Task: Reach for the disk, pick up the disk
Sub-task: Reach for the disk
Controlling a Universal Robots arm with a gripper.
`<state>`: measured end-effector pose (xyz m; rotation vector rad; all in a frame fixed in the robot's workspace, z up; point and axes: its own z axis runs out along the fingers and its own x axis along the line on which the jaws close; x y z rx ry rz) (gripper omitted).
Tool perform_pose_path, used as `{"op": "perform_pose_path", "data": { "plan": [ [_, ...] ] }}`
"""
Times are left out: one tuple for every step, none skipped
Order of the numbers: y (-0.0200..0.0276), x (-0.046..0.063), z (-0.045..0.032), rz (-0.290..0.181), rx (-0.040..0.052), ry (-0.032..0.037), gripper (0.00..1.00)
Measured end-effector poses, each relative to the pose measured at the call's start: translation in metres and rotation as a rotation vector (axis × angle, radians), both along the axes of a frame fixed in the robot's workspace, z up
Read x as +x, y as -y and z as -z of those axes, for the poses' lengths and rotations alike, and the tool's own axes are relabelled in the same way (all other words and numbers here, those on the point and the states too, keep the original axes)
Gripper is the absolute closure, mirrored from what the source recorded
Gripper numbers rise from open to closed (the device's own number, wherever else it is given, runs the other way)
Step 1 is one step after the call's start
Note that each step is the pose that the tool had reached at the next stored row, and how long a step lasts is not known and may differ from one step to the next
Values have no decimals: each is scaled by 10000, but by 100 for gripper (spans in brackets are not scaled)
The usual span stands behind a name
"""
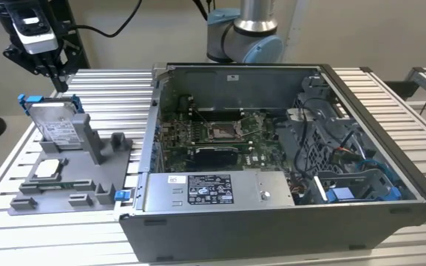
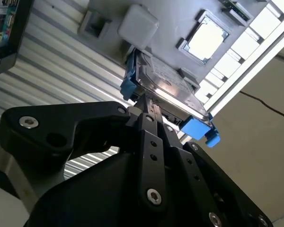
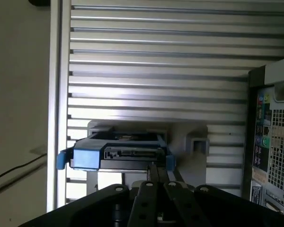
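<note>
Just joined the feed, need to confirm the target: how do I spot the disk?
Find the open computer case; to the exterior view's left of it sits a grey plastic fixture. The disk stands on edge at the fixture's far end, under the gripper. Unlike the small square chip lying flat, it is a labelled metal slab with blue rails.

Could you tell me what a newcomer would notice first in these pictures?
The open computer case, its circuit board exposed, dominates the exterior view's centre and right. On that view's left, the disk stands on edge in a grey fixture, with the hand hovering above it.
</note>
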<state>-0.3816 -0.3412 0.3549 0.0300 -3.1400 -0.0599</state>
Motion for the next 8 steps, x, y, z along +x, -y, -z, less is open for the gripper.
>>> {"op": "perform_pose_path", "data": {
  "plan": [
    [-1,0,0,0,0,1,100],
    [-2,0,0,0,0,0,100],
    [-2,-1,0,0,0,0,100],
    [-3,-6,0,0,0,-1,100],
    [-3,-15,0,2,-1,-2,100],
    [-3,-25,0,1,0,0,100],
    [-3,-37,0,1,0,0,100],
    [-3,-51,0,0,0,0,100]
  ]
}}
